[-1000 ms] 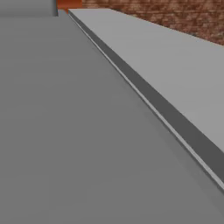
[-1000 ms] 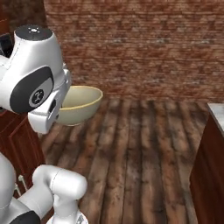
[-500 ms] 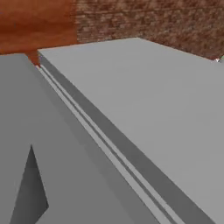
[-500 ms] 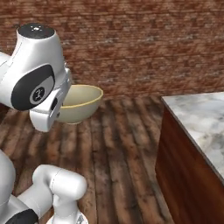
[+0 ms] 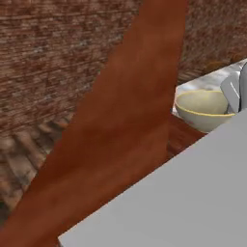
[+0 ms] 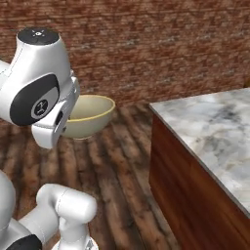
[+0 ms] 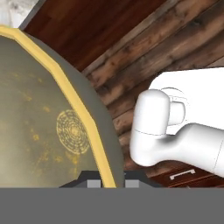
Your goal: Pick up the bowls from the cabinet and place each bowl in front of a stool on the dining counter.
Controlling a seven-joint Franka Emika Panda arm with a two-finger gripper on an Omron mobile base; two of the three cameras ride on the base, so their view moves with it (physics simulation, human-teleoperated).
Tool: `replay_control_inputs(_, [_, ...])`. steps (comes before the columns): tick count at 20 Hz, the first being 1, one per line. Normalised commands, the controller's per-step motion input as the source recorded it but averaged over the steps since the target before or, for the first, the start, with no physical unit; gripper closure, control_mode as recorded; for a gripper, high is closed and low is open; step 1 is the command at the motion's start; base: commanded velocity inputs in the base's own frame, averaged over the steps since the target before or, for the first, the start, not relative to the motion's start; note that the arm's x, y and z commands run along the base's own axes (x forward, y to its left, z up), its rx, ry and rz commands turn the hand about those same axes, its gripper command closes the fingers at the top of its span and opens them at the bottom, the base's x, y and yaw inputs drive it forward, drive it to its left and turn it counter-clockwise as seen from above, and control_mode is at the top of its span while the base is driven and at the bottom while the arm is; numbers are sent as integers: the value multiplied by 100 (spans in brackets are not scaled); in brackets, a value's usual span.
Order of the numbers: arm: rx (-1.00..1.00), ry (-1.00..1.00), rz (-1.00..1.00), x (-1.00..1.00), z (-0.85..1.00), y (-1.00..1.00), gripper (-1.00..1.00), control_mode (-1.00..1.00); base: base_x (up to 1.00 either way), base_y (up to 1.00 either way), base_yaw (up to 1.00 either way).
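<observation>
Currently I note the tool (image 7: pixel 106 183) clamped on the rim of the tan bowl (image 6: pixel 88 116), carried above the wooden floor (image 6: pixel 117 171) beside the dining desk (image 6: pixel 215 132); I judge it should stay level until over the marble.

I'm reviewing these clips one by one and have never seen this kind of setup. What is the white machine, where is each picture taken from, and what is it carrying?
All three pictures are computer-rendered. The white machine is a robot arm on a base that drives around a kitchen. Two cameras ride on that base, one behind the arm on each side; the third sits on the hand and looks along the tool.

The tool is shut on the rim of a tan bowl, held up in the air above the wooden floor. The hand view shows the bowl's inside very close. On the right stands the dining counter, with a marble top and reddish wood sides; the part of its top in view is bare. Behind is a brick wall.
</observation>
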Motion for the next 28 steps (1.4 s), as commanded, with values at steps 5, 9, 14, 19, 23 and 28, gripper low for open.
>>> replay_control_inputs(5, [0,0,0,0,0,0,100,100,73,88,-56])
replay_control_inputs(9, [0,0,0,0,0,0,100,100,73,92,-57])
replay_control_inputs(14, [0,0,0,0,0,0,100,100,92,92,-55])
replay_control_inputs(19, [0,0,0,0,0,0,100,100,100,72,-53])
replay_control_inputs(23, [0,0,0,0,0,0,100,100,89,64,-53])
replay_control_inputs(28, [0,0,0,0,0,0,100,100,64,68,-60])
